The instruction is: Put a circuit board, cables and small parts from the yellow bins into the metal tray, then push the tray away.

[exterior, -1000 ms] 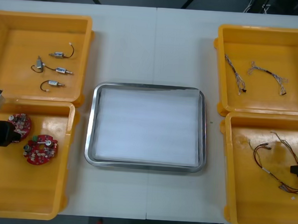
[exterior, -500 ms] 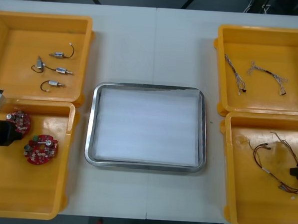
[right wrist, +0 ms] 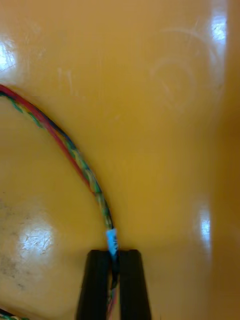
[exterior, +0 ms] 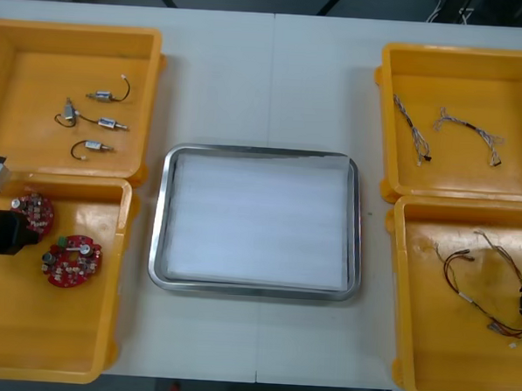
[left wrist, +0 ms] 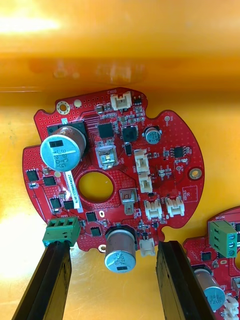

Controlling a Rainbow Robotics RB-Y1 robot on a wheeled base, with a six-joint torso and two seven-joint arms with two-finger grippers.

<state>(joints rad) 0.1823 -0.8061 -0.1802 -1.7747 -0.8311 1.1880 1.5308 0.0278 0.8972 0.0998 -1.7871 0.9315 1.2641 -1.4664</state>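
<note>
Tray (exterior: pixel 159 225) is bare inside, just the white floor, so nothing has gone in yet. Left of the tray, in the bin (exterior: pixel 121 267) on the robot's side, the left gripper (left wrist: pixel 114 250) hangs over a board (left wrist: pixel 150 150) with its fingers spread wide. One finger is right by the green terminal block (left wrist: pixel 61 231), and the other is past a capacitor (left wrist: pixel 120 245). My worry there is that if it closes as it sits, a finger lands on the block or the capacitor instead of the board's edge. Then the board tips or squirts out. A second board (left wrist: pixel 220 270) lies just beside that outer finger, so it could get shoved or dragged along too. Right of the tray, in the matching bin (exterior: pixel 396 290), the right gripper (right wrist: pixel 115 255) is pinched tight on a thin cable (right wrist: pixel 80 165), near what looks like a little label. That's a skinny thing to hold by so little, and a quick lift could let it slide out. I can't really tell from above whether it's tangled with the other cables (exterior: pixel 472 259) in there. If it is, they'd come up with it, or snag on the bin wall on the way to the tray.
</note>
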